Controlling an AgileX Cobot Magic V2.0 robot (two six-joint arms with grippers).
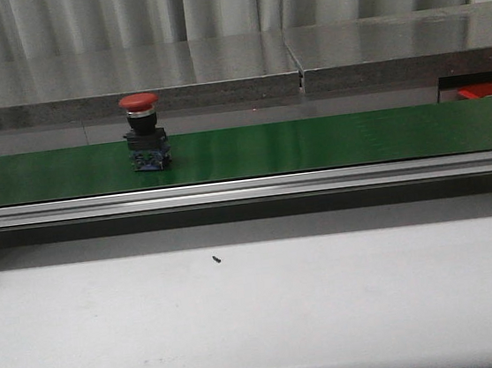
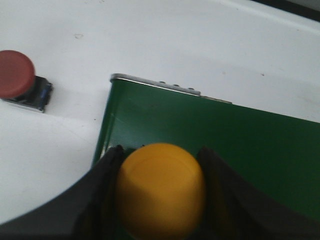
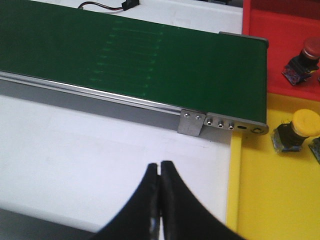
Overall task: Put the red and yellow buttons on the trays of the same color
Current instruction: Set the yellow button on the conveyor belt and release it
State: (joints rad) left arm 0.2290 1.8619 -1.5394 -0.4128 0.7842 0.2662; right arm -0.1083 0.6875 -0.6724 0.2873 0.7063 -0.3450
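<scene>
My black left fingers (image 2: 102, 200) flank a yellow button (image 2: 161, 190) over the dark green belt (image 2: 240, 150). Beside that belt, on white table (image 2: 175, 35), sits a red-capped button (image 2: 15, 74) (black and blue body). At the belt's end my black right fingers (image 3: 172, 210) face a red tray (image 3: 280, 35) and a yellow tray (image 3: 280, 200).

One button (image 1: 144, 132) stands on the belt (image 1: 312, 143) (left part), table (image 1: 260, 307) in front.
</scene>
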